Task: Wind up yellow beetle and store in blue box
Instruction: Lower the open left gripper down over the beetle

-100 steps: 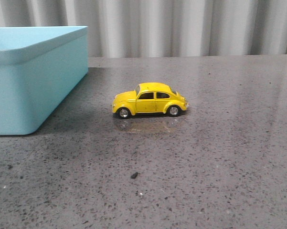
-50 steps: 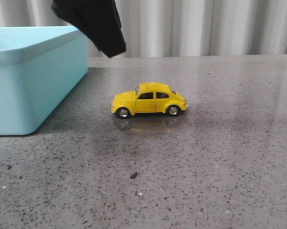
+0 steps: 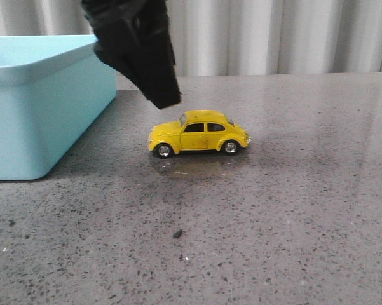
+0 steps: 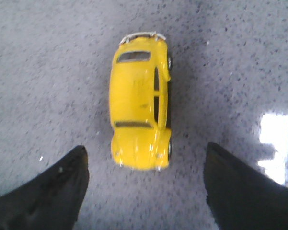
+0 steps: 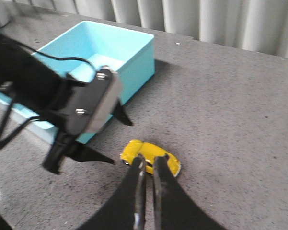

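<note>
Front view: left claw point(image 3: 157, 95) spread above yellow beetle point(image 3: 199, 133) — blue box point(image 3: 44, 101) well apart.

From the front, the blue box point(image 3: 44, 108) runs off the left edge, and the left gripper point(image 3: 143, 63) is cut off at the top. The right gripper's point(image 5: 148, 165) fingers cover part of the yellow beetle point(image 5: 134, 149).

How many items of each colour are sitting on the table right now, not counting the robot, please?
Yellow: 1, the toy Beetle car
Light blue: 1, the plastic bin
Total: 2
</note>
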